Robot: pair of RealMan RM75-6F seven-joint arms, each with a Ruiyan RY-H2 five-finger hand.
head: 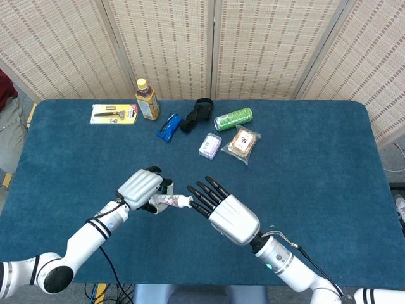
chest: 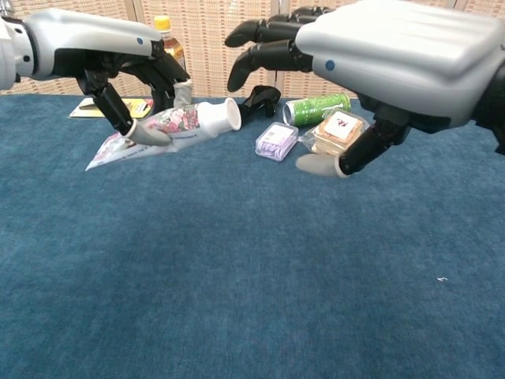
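My left hand (head: 143, 189) (chest: 130, 67) holds a floral-printed tube (chest: 162, 130) (head: 166, 201) above the blue table, its white cap (chest: 224, 115) pointing toward my right hand. My right hand (head: 226, 213) (chest: 371, 47) hovers just right of the cap with its fingers spread and nothing in it. Its dark fingertips (head: 197, 194) are at the cap's end; whether they touch is unclear.
Along the far side of the table (head: 316, 158) lie a razor pack (head: 113, 113), a tea bottle (head: 147, 99), a blue packet (head: 169, 126), a black object (head: 197, 114), a green can (head: 233, 118), a small white box (head: 210, 145) and a wrapped sandwich (head: 243, 143).
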